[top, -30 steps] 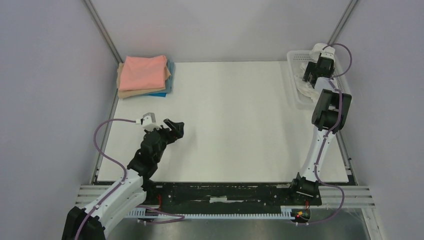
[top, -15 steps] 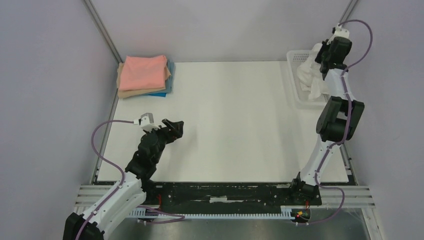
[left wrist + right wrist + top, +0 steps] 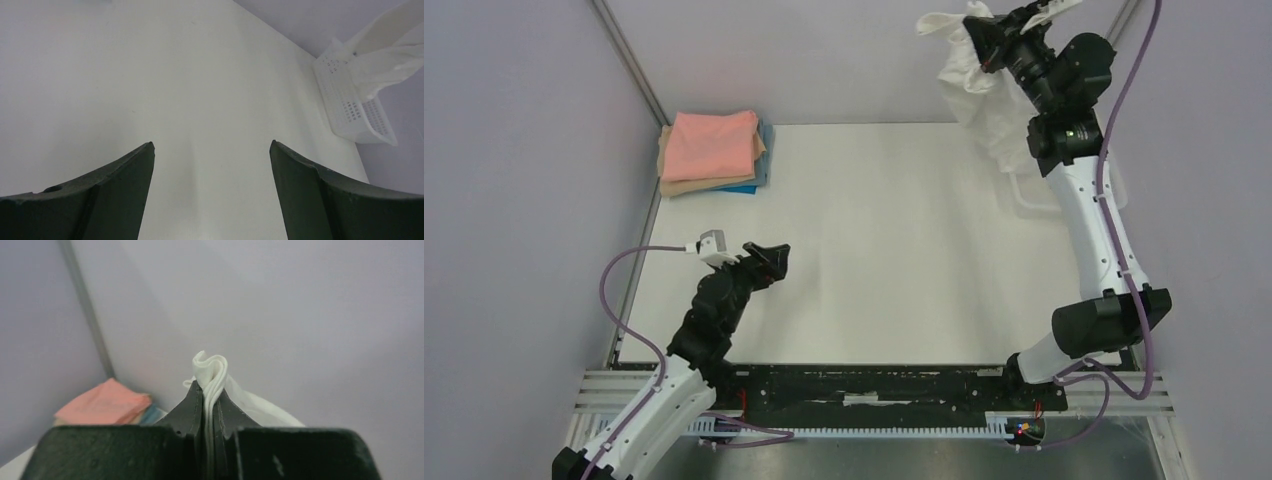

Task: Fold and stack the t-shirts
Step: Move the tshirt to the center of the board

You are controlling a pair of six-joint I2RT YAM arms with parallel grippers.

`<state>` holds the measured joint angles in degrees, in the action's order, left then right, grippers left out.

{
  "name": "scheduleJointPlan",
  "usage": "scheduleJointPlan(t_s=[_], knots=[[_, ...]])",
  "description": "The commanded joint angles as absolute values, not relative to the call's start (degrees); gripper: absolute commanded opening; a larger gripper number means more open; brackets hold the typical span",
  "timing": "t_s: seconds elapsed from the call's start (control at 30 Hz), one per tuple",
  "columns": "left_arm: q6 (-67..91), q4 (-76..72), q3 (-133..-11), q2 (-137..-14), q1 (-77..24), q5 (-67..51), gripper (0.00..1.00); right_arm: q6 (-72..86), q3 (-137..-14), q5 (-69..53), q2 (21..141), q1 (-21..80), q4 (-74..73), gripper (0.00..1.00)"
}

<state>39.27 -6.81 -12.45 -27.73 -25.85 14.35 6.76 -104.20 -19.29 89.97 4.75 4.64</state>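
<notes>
A thin white t-shirt [image 3: 979,85] hangs high over the table's far right corner, bunched between the fingers of my right gripper [image 3: 977,28]. In the right wrist view that gripper [image 3: 208,392] is shut on a fold of the white t-shirt [image 3: 210,371]. A stack of folded t-shirts [image 3: 714,150], salmon-pink on top of tan and blue, lies at the far left corner; it also shows in the right wrist view [image 3: 105,402]. My left gripper [image 3: 769,262] hovers open over the near left of the table, its fingers [image 3: 120,190] wide apart with nothing between them.
A white mesh basket [image 3: 350,100] stands at the table's far right edge, below the hanging shirt [image 3: 390,50]. The white table top [image 3: 884,240] spreads between the two arms. Metal frame posts rise at the back corners.
My right gripper closed on the white t-shirt in the basket and rose up and leftward, drawing it out. The left arm has barely shifted.
</notes>
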Motion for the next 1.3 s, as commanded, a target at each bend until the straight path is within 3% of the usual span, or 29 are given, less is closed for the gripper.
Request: scheduleJointPlan(t_s=[0.0, 0.17, 0.4, 0.53, 0.67, 0.77, 0.83, 0.87, 0.9, 1.1, 1.27], knots=[[41.0, -3.5, -13.9, -24.8, -25.8, 13.5, 0.90, 12.7, -106.6, -29.3, 88.9, 11.8, 9.5, 0.00], [42.1, 1.9, -14.9, -21.3, -25.8, 14.2, 0.90, 15.0, -112.5, -34.1, 91.7, 22.7, 10.1, 0.00], [44.7, 9.6, -15.9, -15.3, -25.9, 16.6, 0.90, 17.4, -111.9, -27.8, 91.6, 29.0, 15.6, 0.00], [46.4, 16.0, -17.8, -12.5, -25.8, 19.3, 0.90, 15.3, -99.8, -20.3, 86.0, 28.9, 15.9, 0.00], [48.3, 19.1, -18.2, -10.8, -25.8, 19.9, 0.90, 12.6, -79.4, -6.9, 76.8, 26.9, 11.2, 0.08], [49.5, 19.0, -17.9, -10.9, -25.9, 19.2, 0.90, 15.5, -61.5, -1.3, 71.0, 23.0, 8.0, 0.23], [49.6, 18.6, -17.7, -12.0, -25.9, 19.5, 0.91, 18.5, -51.3, -0.4, 68.5, 20.0, 8.5, 0.55], [49.8, 18.5, -17.6, -12.6, -25.9, 19.8, 0.91, 18.8, -47.2, -0.4, 67.4, 18.8, 8.9, 0.87], [50.0, 18.3, -17.6, -13.6, -25.9, 20.0, 0.91, 18.4, -43.5, 1.3, 66.4, 18.1, 9.0, 0.98], [51.8, 17.3, -17.4, -22.1, -25.9, 20.4, 0.91, 15.6, -31.7, 10.3, 59.9, 17.6, 7.5, 0.98], [51.5, 14.9, -18.2, -31.5, -25.8, 22.0, 0.91, 15.1, -24.1, 9.2, 52.7, 17.7, 9.6, 0.98]])
